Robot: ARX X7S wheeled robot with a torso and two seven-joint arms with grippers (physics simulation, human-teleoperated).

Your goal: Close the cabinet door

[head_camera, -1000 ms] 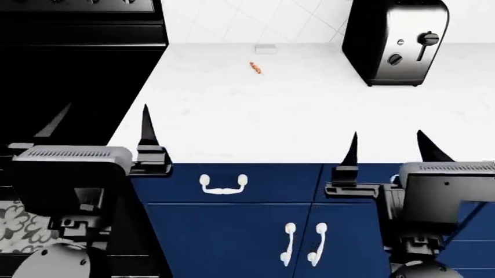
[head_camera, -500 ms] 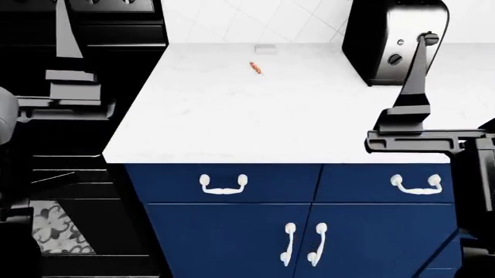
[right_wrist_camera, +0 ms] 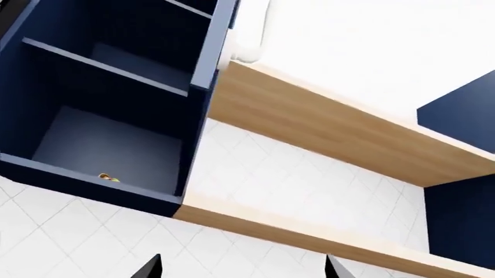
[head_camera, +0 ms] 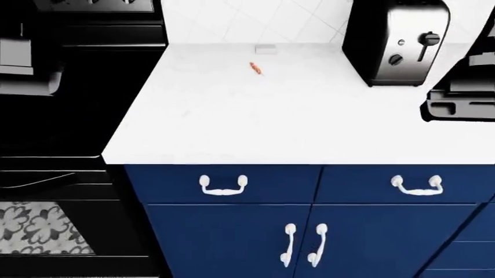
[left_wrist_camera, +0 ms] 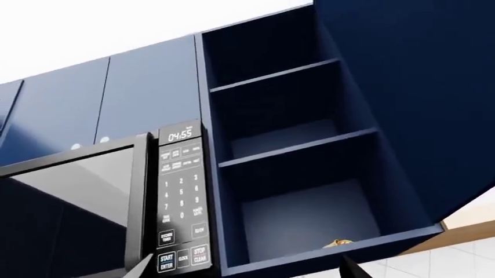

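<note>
The upper cabinet stands open, its dark blue shelves showing. Its door is swung out, and I see the inner face in the left wrist view. In the right wrist view the door shows edge-on with a white handle on its outer side. My left gripper is open below the cabinet's bottom edge, apart from it. My right gripper is open too, lower and off to the door's outer side, with tiled wall behind it. Nothing sits between either pair of fingertips.
A microwave hangs beside the open cabinet. A small yellow object lies on the bottom shelf. Wooden shelves run along the tiled wall. Below are the white counter, a toaster and a stove.
Both arms have risen from in front of the lower drawers and mostly left the head view. Only parts of them remain at its left and right edges.
</note>
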